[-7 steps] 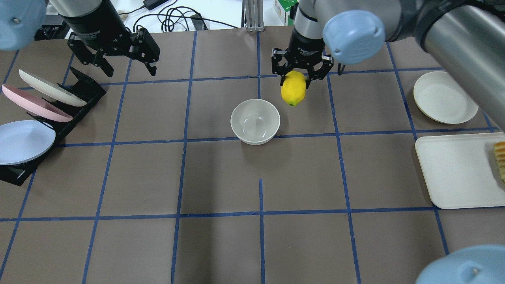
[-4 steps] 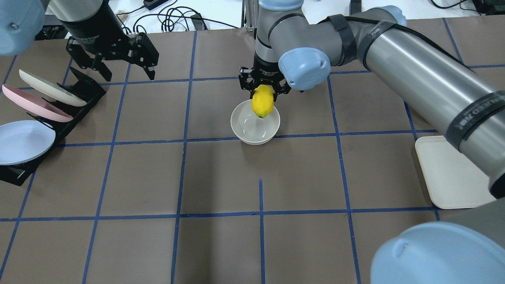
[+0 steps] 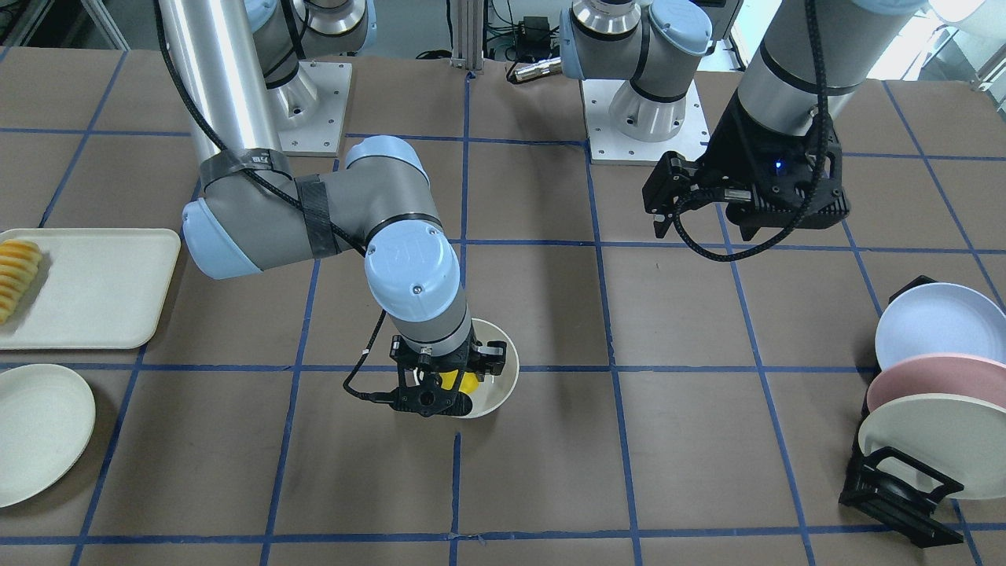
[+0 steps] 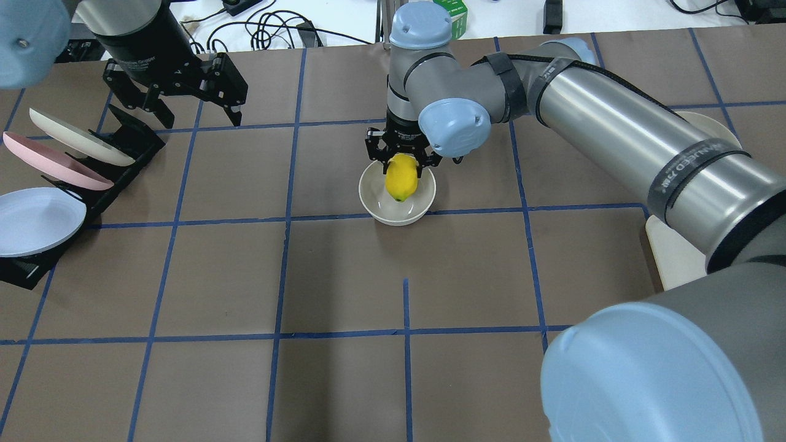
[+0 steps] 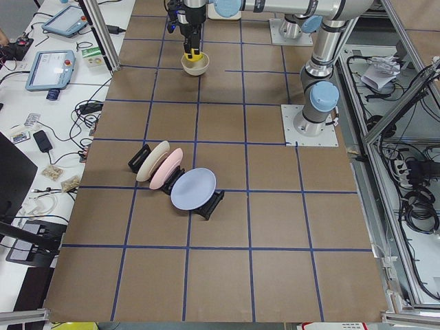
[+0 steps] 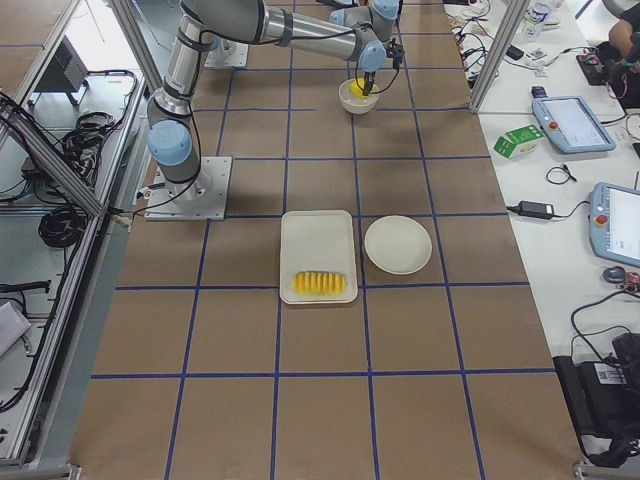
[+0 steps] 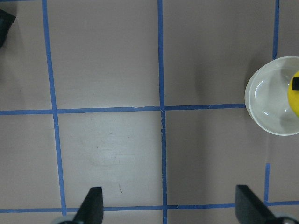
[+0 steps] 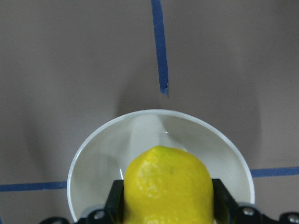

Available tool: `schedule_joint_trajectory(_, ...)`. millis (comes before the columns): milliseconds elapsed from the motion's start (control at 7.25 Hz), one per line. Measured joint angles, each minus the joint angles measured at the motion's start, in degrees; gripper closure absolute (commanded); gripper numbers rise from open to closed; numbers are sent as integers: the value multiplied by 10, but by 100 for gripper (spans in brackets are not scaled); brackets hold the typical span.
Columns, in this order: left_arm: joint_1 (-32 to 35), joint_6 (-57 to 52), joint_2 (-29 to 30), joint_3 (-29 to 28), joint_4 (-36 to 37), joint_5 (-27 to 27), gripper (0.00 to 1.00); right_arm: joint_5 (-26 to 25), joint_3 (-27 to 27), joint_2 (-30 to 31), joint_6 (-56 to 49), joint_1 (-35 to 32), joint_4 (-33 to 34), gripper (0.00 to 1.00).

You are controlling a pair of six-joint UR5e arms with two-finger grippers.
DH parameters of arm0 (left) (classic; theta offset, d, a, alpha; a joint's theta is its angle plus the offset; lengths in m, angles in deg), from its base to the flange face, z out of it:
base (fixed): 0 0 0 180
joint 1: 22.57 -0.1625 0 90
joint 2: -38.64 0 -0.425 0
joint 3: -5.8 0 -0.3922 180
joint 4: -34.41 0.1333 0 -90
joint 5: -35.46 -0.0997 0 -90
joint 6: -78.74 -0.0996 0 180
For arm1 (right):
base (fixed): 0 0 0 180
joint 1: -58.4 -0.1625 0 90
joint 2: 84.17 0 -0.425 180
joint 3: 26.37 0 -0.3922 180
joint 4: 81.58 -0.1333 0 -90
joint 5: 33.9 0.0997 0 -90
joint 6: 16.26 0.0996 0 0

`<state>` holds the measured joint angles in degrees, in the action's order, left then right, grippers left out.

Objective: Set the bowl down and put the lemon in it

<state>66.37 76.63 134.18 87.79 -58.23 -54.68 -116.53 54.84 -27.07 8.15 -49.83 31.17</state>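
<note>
While right pincer (image 4: pixel 402 162) clenches lemon (image 4: pixel 401 179), fruit hangs directly over bowl (image 4: pixel 368 200); left pincer (image 4: pixel 200 114) released.

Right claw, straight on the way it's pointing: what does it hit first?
The right claw points straight down over the bowl, shut on the lemon. The lemon's lower end would likely meet the bowl's inside first; the gap between them is hard to judge.

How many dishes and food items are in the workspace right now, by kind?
plates: 4 - blue plate, pink plate and cream plate in the rack, plus flat cream plate
bowl: 1
tray: 1
lemon: 1
sliced food row: 1
Total: 8
</note>
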Motion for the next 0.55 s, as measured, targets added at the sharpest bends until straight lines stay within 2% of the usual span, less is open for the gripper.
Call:
schedule_joint_trajectory(138, 0, 0, -4, 1, -1, 0, 0, 0, 1, -8, 3, -3, 3, 97)
schedule_joint_trajectory(276, 1, -1, -6, 3, 0, 0, 0, 0, 1, -17, 4, -7, 8, 85)
schedule_joint_trajectory(552, 1, -2, -5, 4, 2, 0, 0, 0, 2, -33, 3, -14, 25, 6)
